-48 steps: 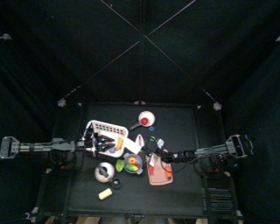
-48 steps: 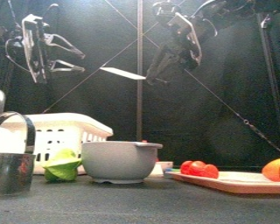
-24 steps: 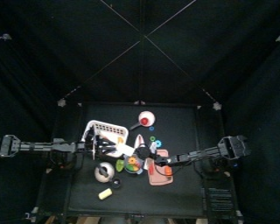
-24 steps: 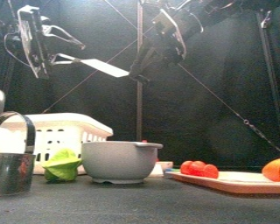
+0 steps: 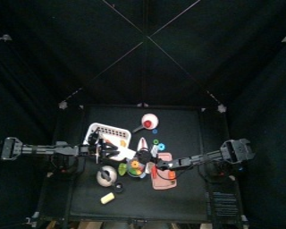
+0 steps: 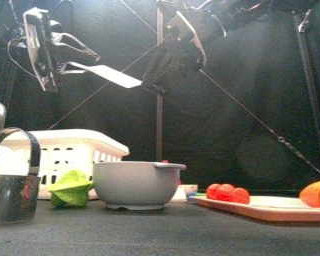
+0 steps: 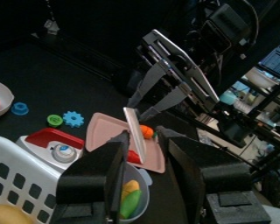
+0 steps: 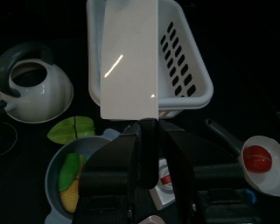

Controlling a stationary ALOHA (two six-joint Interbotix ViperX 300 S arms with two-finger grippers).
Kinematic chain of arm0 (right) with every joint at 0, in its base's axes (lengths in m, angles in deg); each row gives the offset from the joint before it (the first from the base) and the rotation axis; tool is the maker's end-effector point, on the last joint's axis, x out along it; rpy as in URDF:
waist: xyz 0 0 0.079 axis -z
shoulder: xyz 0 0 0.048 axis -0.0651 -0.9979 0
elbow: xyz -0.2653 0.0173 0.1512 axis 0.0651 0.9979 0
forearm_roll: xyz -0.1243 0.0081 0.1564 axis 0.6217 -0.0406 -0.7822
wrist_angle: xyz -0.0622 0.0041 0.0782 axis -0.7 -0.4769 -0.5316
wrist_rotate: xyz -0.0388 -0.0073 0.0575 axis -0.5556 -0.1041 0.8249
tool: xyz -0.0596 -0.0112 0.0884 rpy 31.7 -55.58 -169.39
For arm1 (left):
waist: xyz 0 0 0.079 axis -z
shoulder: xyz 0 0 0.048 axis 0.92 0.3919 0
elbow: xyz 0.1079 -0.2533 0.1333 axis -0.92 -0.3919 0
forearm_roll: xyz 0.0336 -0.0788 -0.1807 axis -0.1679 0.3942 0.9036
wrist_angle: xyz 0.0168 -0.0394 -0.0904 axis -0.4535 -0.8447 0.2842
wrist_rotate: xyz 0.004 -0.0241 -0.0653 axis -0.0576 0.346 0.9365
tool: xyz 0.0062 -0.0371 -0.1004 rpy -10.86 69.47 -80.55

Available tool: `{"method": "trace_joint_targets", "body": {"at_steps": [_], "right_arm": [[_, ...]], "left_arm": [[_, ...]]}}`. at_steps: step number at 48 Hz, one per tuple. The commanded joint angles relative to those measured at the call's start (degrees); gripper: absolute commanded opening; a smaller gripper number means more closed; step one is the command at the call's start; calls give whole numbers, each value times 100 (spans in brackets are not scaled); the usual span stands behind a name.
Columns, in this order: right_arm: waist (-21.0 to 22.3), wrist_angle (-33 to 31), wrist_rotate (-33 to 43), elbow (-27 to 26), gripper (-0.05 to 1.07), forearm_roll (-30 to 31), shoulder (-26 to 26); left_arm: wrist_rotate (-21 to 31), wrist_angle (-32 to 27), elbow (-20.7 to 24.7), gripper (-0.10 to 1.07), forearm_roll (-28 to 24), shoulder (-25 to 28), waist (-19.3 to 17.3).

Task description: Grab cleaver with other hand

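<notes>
The cleaver (image 6: 119,76) hangs in mid-air above the white basket, its pale blade flat and pointing at the left arm. My right gripper (image 6: 170,60) is shut on its handle; in the right wrist view the blade (image 8: 130,61) sticks out beyond the gripper (image 8: 152,131). My left gripper (image 6: 69,62) is open at the blade's free end. In the left wrist view the cleaver (image 7: 132,131) shows edge-on between the open jaws of the left gripper (image 7: 136,142), with no clear contact. In the top view the left gripper (image 5: 110,154) and the right gripper (image 5: 143,159) meet over the table's middle.
Below stand a white basket (image 6: 69,150), a grey bowl (image 6: 139,183), a metal kettle (image 6: 9,185) and a green fruit (image 6: 72,190). A cutting board (image 6: 270,207) with a tomato and an orange lies at the right. A white pan with a red tomato in it (image 5: 150,122) sits at the back.
My right arm has carried the cleaver leftward and slightly up, so the blade's end now lies at the left gripper. The left arm has barely moved.
</notes>
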Motion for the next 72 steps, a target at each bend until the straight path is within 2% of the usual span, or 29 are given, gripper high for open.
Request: {"method": "trace_joint_targets", "body": {"at_steps": [1,7,21,33,37,54,72], "right_arm": [[-18,-9,0,-167,59,105,97],[-44,-9,0,-185,60,211,88],[-53,9,9,-202,61,229,53],[-44,9,44,-202,61,141,53],[-26,70,79,-193,65,70,88],[-9,554,70,-53,98,-545,299],[-9,633,70,9,98,-563,483]], "left_arm": [[-9,26,176,68,-9,9,9],[-9,26,176,59,-18,9,9],[0,26,176,46,-158,9,9],[-9,26,158,27,-185,9,9],[-35,35,132,22,-211,9,0],[-70,229,44,22,-756,9,-79],[-70,413,-9,22,-914,9,-176]]}}
